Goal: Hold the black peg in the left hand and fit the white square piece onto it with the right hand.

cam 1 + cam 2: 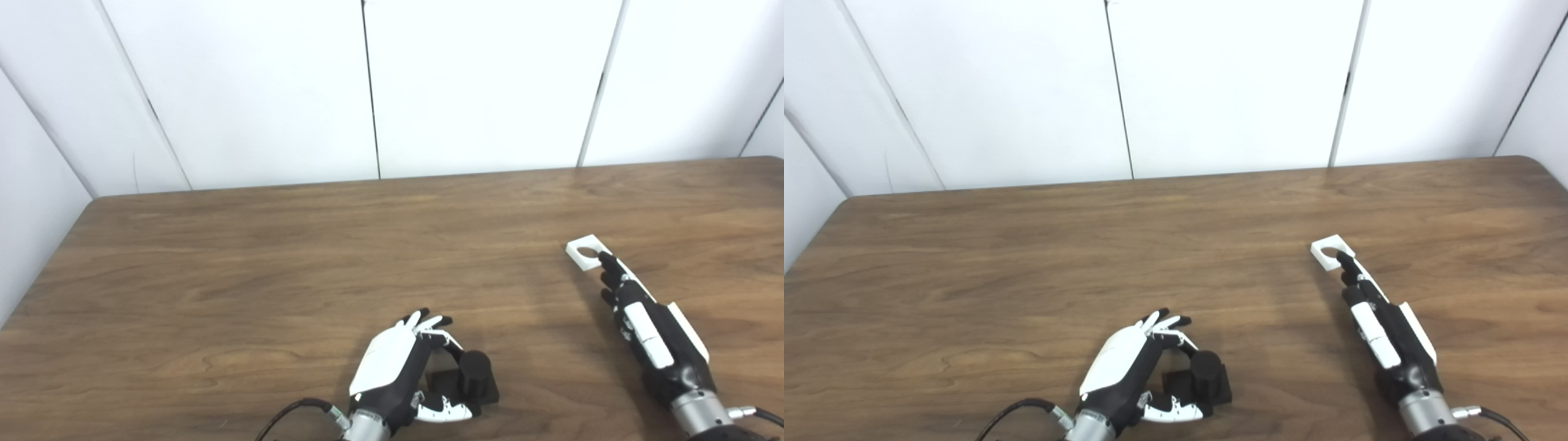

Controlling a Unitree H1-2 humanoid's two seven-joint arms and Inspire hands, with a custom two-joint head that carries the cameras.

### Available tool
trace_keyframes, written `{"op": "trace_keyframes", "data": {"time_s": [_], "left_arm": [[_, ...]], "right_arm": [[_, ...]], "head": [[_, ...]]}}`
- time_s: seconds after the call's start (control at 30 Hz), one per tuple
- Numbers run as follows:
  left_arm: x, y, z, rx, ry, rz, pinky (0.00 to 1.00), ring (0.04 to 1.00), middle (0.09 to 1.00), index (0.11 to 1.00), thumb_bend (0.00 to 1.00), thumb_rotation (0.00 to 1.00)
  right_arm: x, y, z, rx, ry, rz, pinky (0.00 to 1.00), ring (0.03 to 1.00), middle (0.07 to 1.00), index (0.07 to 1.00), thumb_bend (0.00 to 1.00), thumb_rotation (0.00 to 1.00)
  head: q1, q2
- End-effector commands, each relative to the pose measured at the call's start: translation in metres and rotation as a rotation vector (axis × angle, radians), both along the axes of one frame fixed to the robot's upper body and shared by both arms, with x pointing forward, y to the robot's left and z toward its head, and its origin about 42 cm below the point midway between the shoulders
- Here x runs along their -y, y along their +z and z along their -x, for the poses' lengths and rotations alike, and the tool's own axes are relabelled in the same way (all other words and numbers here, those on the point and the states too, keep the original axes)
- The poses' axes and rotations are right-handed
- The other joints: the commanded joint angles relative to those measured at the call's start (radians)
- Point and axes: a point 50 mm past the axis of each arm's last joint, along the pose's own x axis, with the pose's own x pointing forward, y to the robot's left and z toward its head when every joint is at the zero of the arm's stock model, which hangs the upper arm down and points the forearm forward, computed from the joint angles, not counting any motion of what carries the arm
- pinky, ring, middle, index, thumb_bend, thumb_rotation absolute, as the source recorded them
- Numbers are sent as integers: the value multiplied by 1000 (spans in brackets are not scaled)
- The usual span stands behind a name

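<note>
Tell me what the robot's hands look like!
Both the left hand and the right hand are black with white plates on the backs and fingers. Each has a shiny silver metal wrist, and a black cable comes out beside each wrist.

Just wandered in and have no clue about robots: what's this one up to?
It is starting a peg-fitting job. Its left robot hand curls around the black peg, which stands on its base on the wooden table; whether it grips yet is unclear. The right robot hand stretches out, fingertips touching the white square piece, which lies flat and unlifted.
</note>
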Motion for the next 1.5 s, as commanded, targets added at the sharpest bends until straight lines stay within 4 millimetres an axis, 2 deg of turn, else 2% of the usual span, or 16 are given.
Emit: {"op": "trace_keyframes", "data": {"time_s": [0.0,0.17,0.3,0.33,0.4,0.57,0.73,0.9,1.0,1.13,1.47], "left_arm": [[0,1,4,7,-18,-1,1000,1000,913,490,514,71],[0,0,3,23,-14,-12,1000,1000,918,489,514,71],[-1,0,2,29,-10,-26,1000,1000,918,490,514,71],[-1,0,1,32,-9,-34,1000,1000,916,490,514,72],[-2,0,1,40,-9,-45,1000,1000,915,490,514,73],[-5,-1,-1,44,6,-57,1000,1000,914,490,515,72],[-7,-2,-3,53,17,-67,1000,1000,911,490,514,75],[-11,-2,-4,58,27,-71,1000,1000,915,491,512,79],[-13,-2,-5,61,32,-71,1000,1000,913,491,512,81],[-15,-1,-5,58,41,-70,1000,1000,909,491,514,80],[-17,-1,-4,63,45,-72,1000,992,903,490,515,79]], "right_arm": [[-2,17,-5,56,15,3,987,1000,997,947,761,841],[4,22,-8,56,5,21,996,1000,996,952,741,847],[16,32,-14,97,12,160,986,1000,1000,961,714,845],[18,37,-16,111,6,200,926,967,985,937,720,792],[24,48,-23,145,3,307,883,942,978,927,729,764],[37,79,-47,219,-25,641,991,998,985,879,812,627],[39,104,-73,248,-29,765,987,1000,989,841,861,503],[39,122,-93,231,-26,838,977,1000,985,788,915,436],[40,126,-103,215,-5,877,996,1000,987,756,903,408],[45,126,-122,169,46,929,1000,1000,982,713,894,300],[53,129,-160,40,140,1035,1000,1000,980,691,908,255]], "head": [[0,1],[2,3],[4,4],[4,4],[5,4],[13,2],[15,-2],[12,-6],[4,-8],[-9,-12],[-43,-27]]}}
